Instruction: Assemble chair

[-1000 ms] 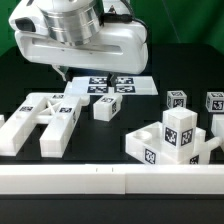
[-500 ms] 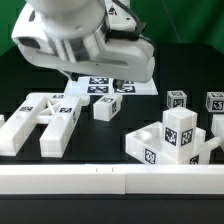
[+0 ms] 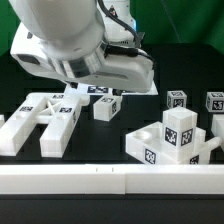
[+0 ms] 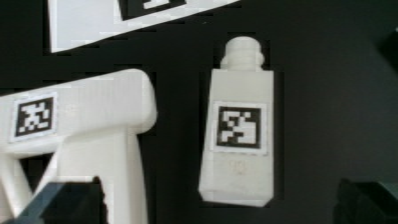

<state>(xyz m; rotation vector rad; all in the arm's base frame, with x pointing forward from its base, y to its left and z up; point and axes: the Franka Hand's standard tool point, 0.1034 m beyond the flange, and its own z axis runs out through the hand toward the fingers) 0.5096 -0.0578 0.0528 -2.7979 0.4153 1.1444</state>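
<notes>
Exterior view: the arm [image 3: 75, 45] leans forward and low, wrist tilted, over the leg [image 3: 104, 108], which lies just beside the chair frame [image 3: 45, 122]; the seat block [image 3: 170, 140] sits apart on that view's right. Wrist view: the gripper [image 4: 214, 200] appears released and empty — centre your jaws across the leg's shaft, clear of the frame, before descending.
</notes>
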